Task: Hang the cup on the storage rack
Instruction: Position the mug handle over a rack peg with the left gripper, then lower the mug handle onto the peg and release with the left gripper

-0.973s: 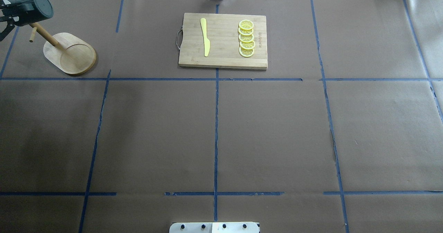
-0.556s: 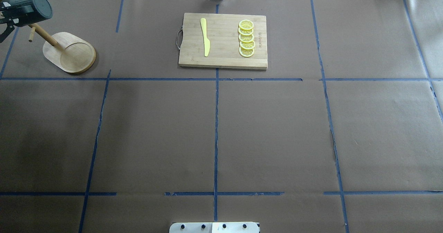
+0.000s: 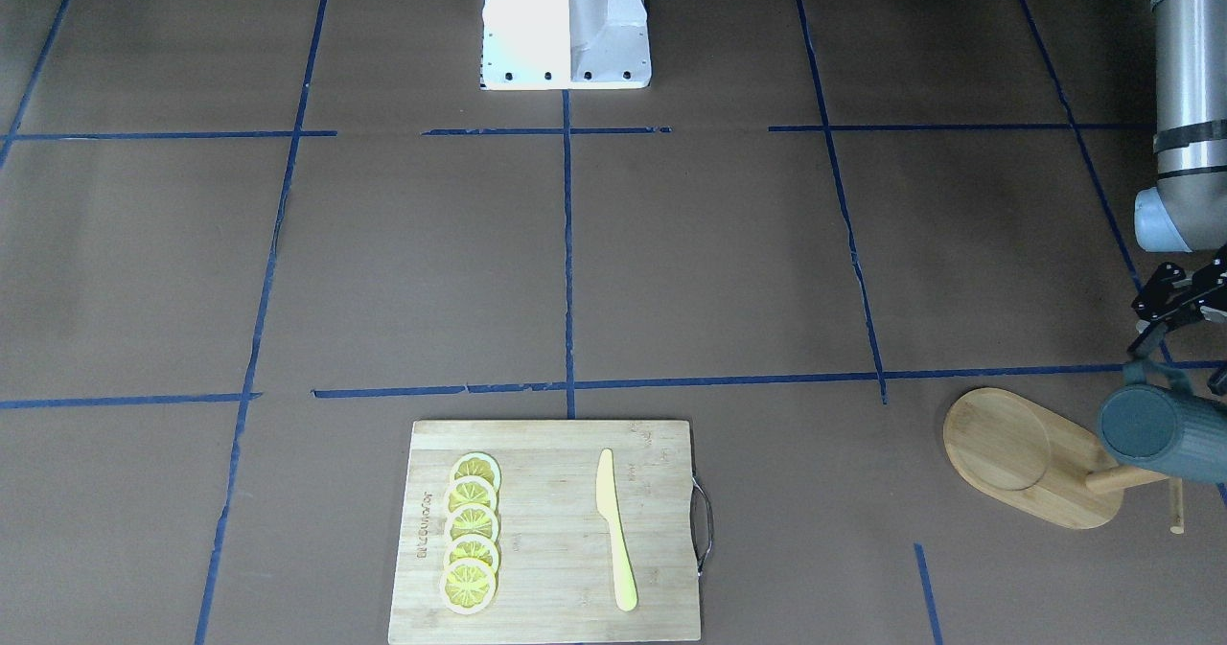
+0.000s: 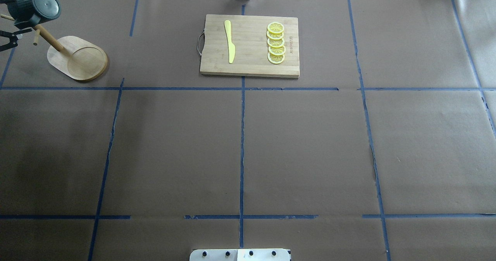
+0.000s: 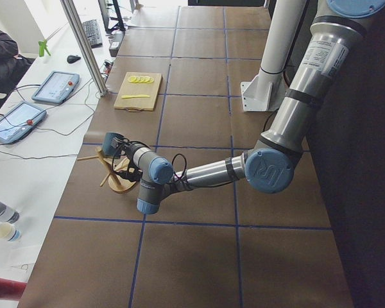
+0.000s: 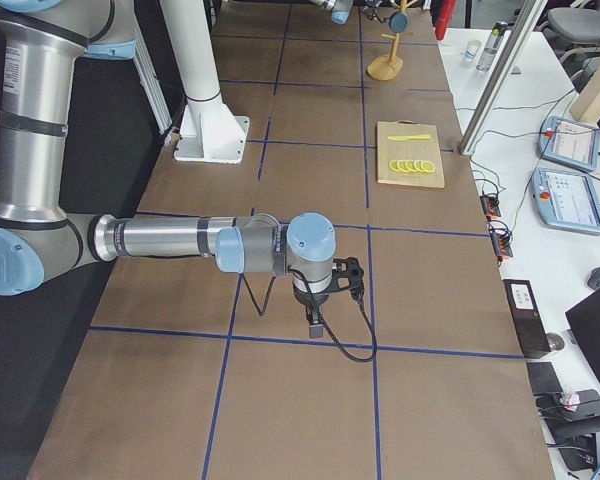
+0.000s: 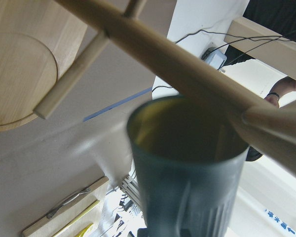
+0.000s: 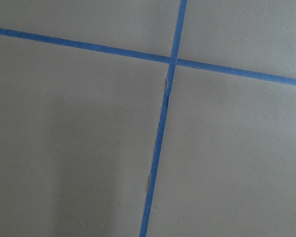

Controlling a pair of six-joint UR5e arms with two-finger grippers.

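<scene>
A: Biggest first. Brown-papered table (image 4: pixel 248 144) with a blue tape grid. Left arm (image 5: pixel 269 170) stretched out low to the far left corner.

B: Noted. Next?

A: Cutting board (image 4: pixel 252 65) at mid-rear, well apart from the action. Storage rack (image 4: pixel 87 61) in the left rear corner, oval base flat on the table.

B: Cup?

A: Cup (image 4: pixel 37 7) high up on the rack, lying sideways, base toward the overhead camera, mouth close against the post in the wrist view. Looks hung by its handle. Exact seat on the peg hidden.

B: Pincers?

A: Left pincer (image 4: pixel 15 36) just beside the cup, on the robot's side of it. Jaws spread, gripping nothing, clear of the cup body. Right pincer (image 6: pixel 325 290) low over bare table, well apart from everything. Spread wide.

B: Small stuff?

A: Yellow knife (image 4: pixel 230 40) and a row of lemon slices (image 4: pixel 276 44) on the board. Irrelevant.

B: Risks?

A: Task nearly done, judging from the empty pincer. First risk: hooking the handle on the way out, with a fingertip so near it, and dragging the cup off. Second: a shallow seat on a thin peg, hence a slide-off under any swing. Third: bumping the post. Light rack, load up high, likely to tip.
</scene>
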